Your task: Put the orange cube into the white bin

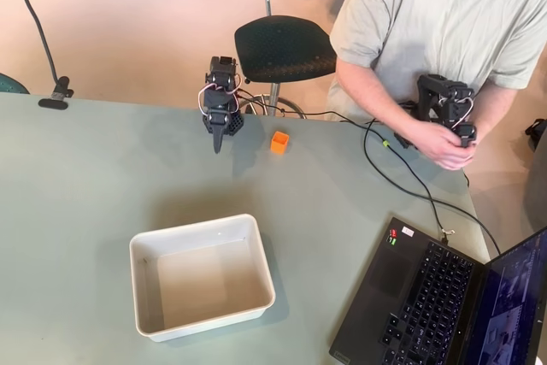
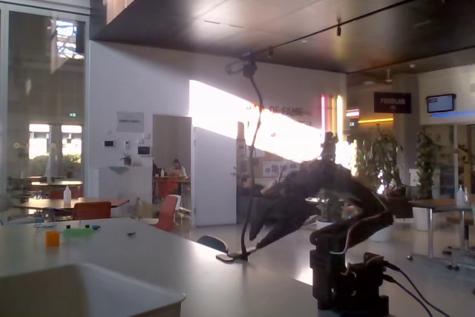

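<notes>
Overhead first: the gripper [image 1: 217, 144] hangs over the far part of the grey-green table [image 1: 85, 177], its dark fingers drawn together into one narrow point aimed down and toward the camera, with nothing between them. The orange cube [image 1: 279, 142] sits on the tabletop just to the right of that tip, clear of it and not touched. The white bin [image 1: 143, 284] lies nearer the camera and a little left of the arm, well apart from both cube and gripper; its inside is bare. At the lower right corner an open laptop [image 1: 427, 297] rests on the table, with a black cable [image 1: 385, 168] looping across the surface toward it. Behind the table's far edge stands a dark office chair [image 1: 282, 47], and a person in a pale t-shirt [image 1: 436, 14] sits at the upper right.

Next, the fixed view, low at table level and looking against bright windows: the arm shows as a dark, blurred silhouette rising from its base [image 2: 349, 287] at the right and reaching left, ending at the gripper [image 2: 260, 229]. Whether the fingers are apart or together cannot be told here. The bin's rim [image 2: 89, 280] fills the lower left foreground, and the orange cube [image 2: 52, 238] stands small on the table beyond it, at the far left
</notes>
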Robot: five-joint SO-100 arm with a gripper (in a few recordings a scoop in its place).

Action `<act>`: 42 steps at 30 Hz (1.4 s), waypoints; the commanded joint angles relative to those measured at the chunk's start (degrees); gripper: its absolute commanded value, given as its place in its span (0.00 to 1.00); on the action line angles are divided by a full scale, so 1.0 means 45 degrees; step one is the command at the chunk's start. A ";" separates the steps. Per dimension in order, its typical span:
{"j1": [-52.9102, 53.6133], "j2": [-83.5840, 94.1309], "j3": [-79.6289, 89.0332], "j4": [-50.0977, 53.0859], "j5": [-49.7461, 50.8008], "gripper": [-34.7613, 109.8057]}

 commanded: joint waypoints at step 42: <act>-1.5723 -0.8613 -0.8164 0.4492 -0.0918 0.30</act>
